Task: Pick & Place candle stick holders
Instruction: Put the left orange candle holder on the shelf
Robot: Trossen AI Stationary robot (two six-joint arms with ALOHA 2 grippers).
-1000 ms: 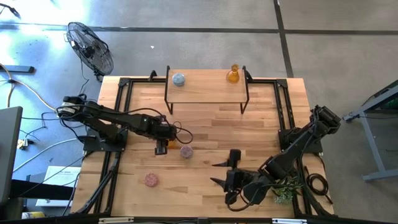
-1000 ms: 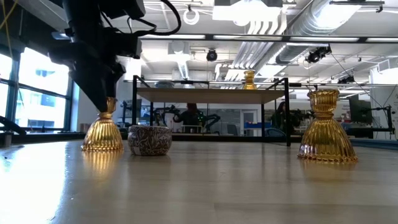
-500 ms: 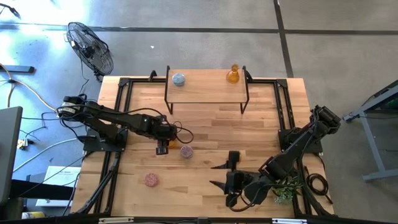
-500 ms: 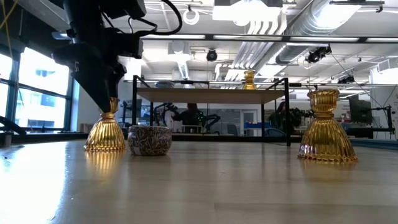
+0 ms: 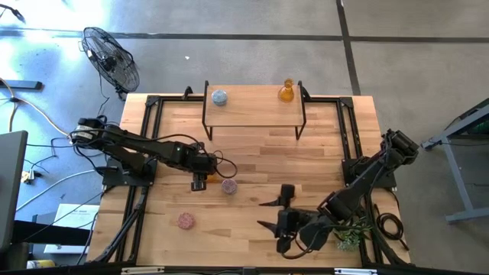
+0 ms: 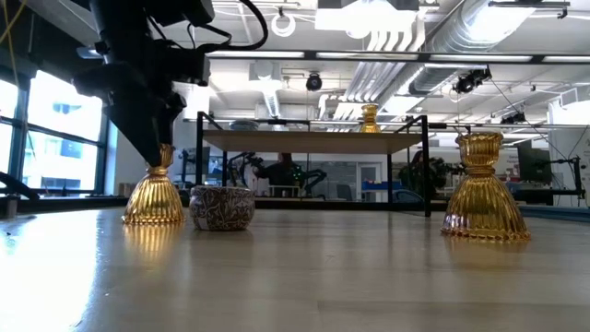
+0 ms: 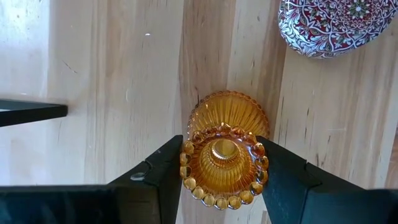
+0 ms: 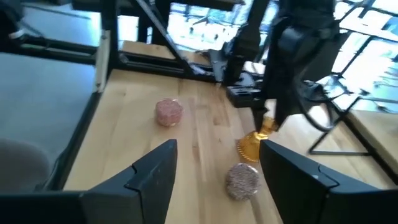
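An amber flask-shaped candle stick holder [image 6: 153,199] stands left of the table's middle, and my left gripper [image 5: 200,177] is shut on its top. A squat pink holder [image 5: 228,186] stands just right of it, and another [image 5: 185,221] nearer the near edge. A pale blue holder [image 5: 219,97] and a second amber one [image 5: 286,91] stand on the raised shelf [image 5: 252,107]. A third amber holder [image 6: 484,189] shows only in the low view. My right gripper [image 5: 269,213] is open and empty near the near edge. My left gripper pinches the amber holder's beaded top rim [image 7: 194,163] between its two fingers [image 7: 166,169], one on each side. The fingers come from above, pointing down. The holder stands upright with its flared base [image 6: 153,214] on the table.
A green leafy plant [image 5: 351,233] lies under the right arm at the near right corner. Black frame rails [image 5: 145,137] run along the table's left and right sides. The shelf stands on black legs at the far edge.
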